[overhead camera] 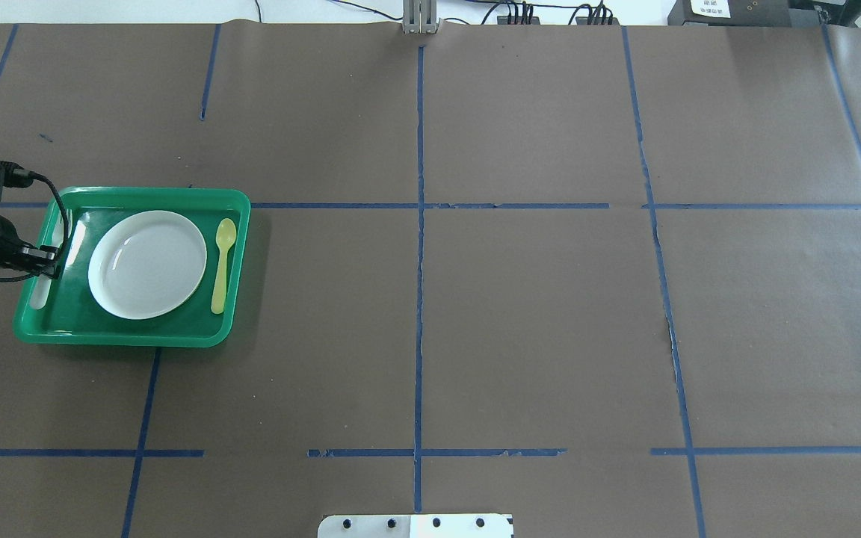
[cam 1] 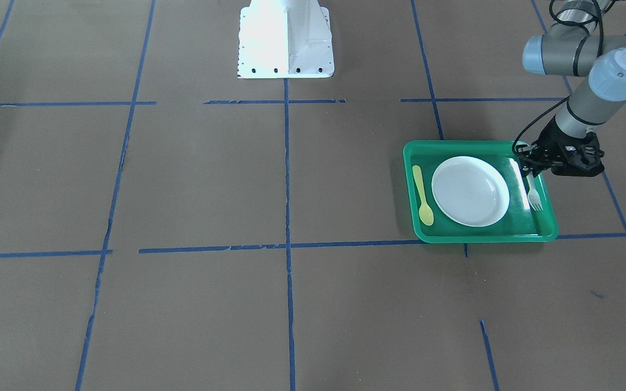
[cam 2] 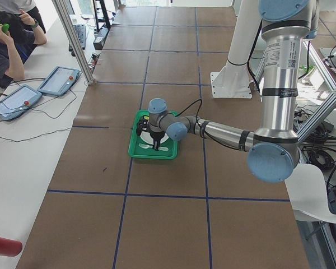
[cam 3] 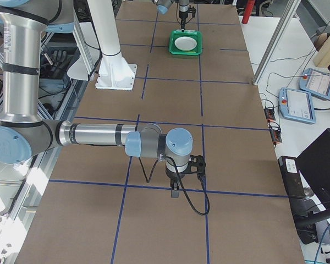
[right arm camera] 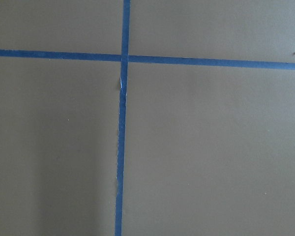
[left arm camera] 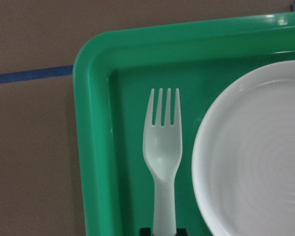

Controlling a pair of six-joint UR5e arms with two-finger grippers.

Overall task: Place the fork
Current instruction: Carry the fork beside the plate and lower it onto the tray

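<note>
The pale fork lies low over the green tray, along the edge strip beside the white plate. Its tines point away from the robot. In the left wrist view the fork runs down between the fingertips. My left gripper is shut on its handle end and also shows in the overhead view. The yellow spoon lies on the plate's other side. My right gripper hangs over bare table far from the tray. I cannot tell whether it is open.
The tray sits at the table's left end, with plate and spoon inside. The white robot base stands mid-table at the robot's side. Blue tape lines cross the brown surface. A seated person is beyond the table's far side.
</note>
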